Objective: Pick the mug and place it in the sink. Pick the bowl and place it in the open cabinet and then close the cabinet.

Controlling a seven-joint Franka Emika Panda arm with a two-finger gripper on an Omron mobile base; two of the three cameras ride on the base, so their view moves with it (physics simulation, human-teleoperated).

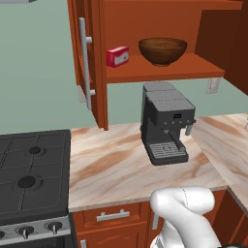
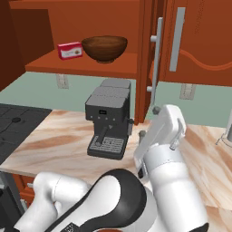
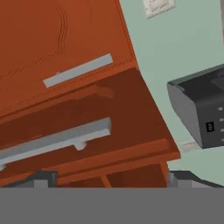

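Jaws [image 3: 108,180] wide, nothing held, tips both on the handle side of the cabinet [image 3: 87,39] door. Door handle [image 3: 57,141], a silver bar, just ahead of the jaws; a second handle [image 3: 78,70] beyond it. Coffee machine [image 2: 108,123] on the desk [image 2: 59,140] below and beside the jaws. Bowl [image 2: 104,48], dark brown, wide and deep, upright on the cabinet shelf well past the door, next to a red box [image 2: 70,50].

Your base views flank the arm, both facing the cabinet [image 1: 160,29]; your hand view sits close to its door [image 3: 87,144].
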